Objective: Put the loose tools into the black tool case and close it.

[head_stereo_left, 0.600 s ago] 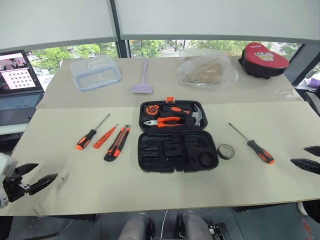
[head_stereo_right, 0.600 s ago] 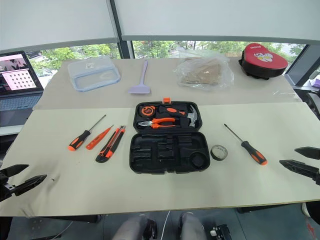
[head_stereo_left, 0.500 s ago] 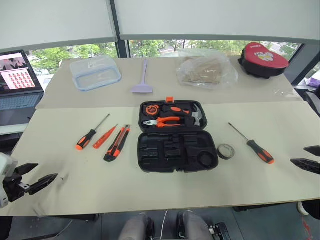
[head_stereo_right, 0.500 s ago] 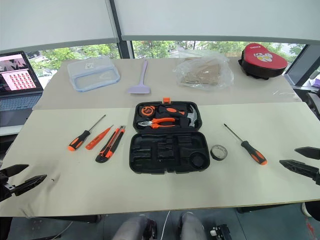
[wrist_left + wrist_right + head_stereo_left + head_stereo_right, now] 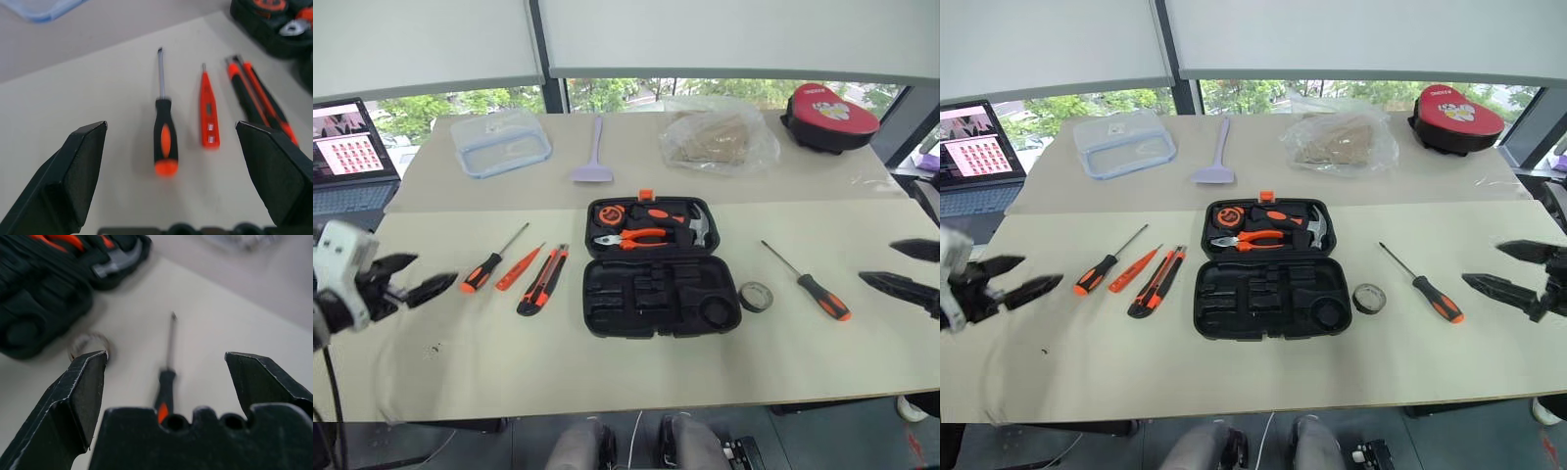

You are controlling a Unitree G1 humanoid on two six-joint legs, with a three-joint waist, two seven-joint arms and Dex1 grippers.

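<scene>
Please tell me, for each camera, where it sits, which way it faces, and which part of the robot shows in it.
Head views: look forward and down over the table; both open hands, left hand, right hand, show at the edges.
Left wrist view: looks along its fingers at a screwdriver.
Right wrist view: looks along its fingers at another screwdriver.
Shared: the black tool case.

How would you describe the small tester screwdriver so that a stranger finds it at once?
Start at the open black tool case in the middle of the table. Three tools lie in a row to its left; the tester screwdriver is the middle one. It alone is all orange and shortest, between the long screwdriver and utility knife.
</scene>
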